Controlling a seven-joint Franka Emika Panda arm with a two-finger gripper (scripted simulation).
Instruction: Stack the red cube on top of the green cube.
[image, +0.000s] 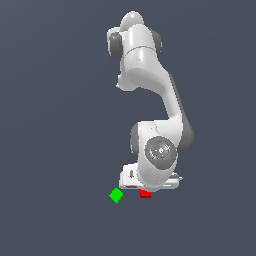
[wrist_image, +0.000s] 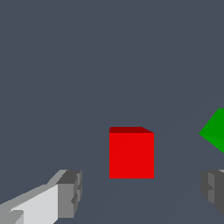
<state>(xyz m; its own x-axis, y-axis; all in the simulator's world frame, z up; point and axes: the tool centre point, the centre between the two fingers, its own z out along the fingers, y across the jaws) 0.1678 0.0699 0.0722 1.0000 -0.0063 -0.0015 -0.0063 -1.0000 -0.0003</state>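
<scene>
Fingers (wrist_image: 70, 194) spread wide, empty, flanking red cube (wrist_image: 131, 155); we judge pre-grasp. Next: descend, close; green cube (wrist_image: 215, 131) nearby.

red cube (image: 145, 194) beside green cube (image: 116, 195)

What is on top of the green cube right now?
Nothing. The green cube has a bare top, and the red cube sits apart beside it on the floor. The open end effector hovers by the red cube; the arm hides part of it in the exterior view.
</scene>
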